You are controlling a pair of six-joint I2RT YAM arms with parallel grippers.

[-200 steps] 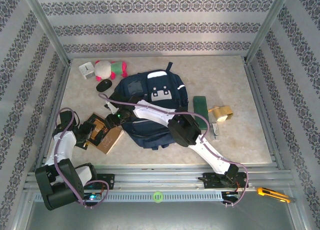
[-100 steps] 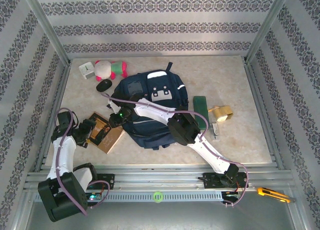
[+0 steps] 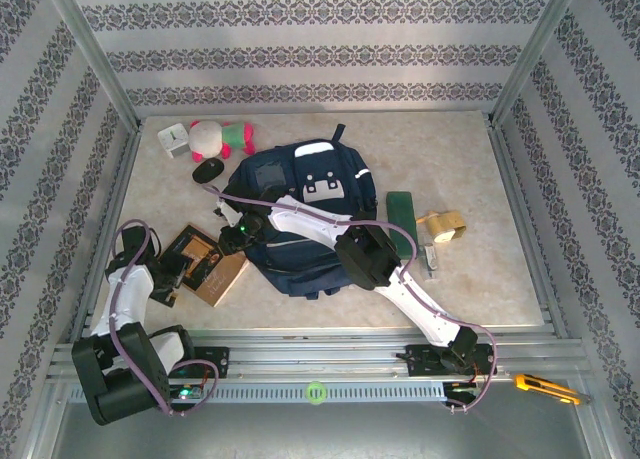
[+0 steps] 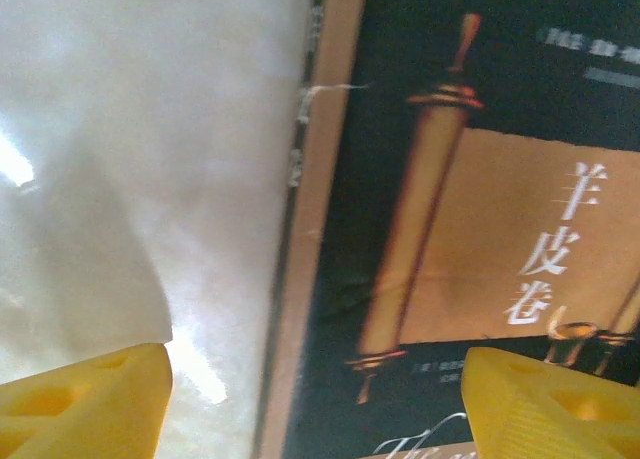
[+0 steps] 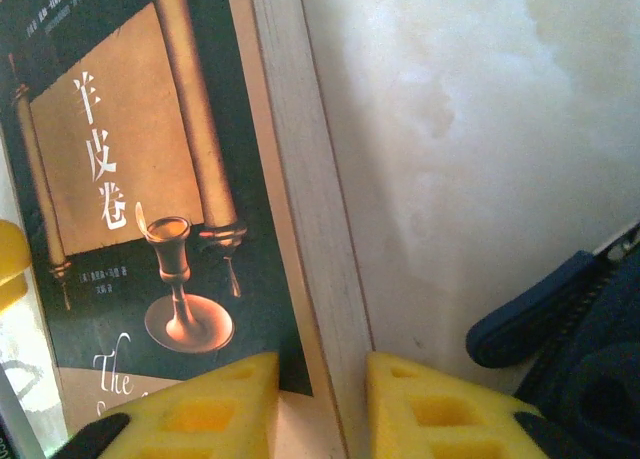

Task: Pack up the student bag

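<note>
Right wrist view: my right pincer (image 5: 322, 404), jaws narrow, straddles the long edge of the book (image 5: 130, 179), probably to pry it up; I cannot tell if it grips. The student bag (image 5: 590, 369) lies just right of it. My left pincer (image 4: 320, 399) gapes wide astride the opposite edge, likely to steady it.

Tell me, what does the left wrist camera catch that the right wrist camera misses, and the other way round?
Left wrist camera: the left gripper, its yellow fingers wide apart, one over the table and one over the book.
Right wrist camera: the right gripper, its fingers pinching the book's pale page edge, the whole goblet printed on the cover, and a corner of the navy student bag.
Both: the book's scroll picture with white Chinese characters, and the pale table beside it.
</note>
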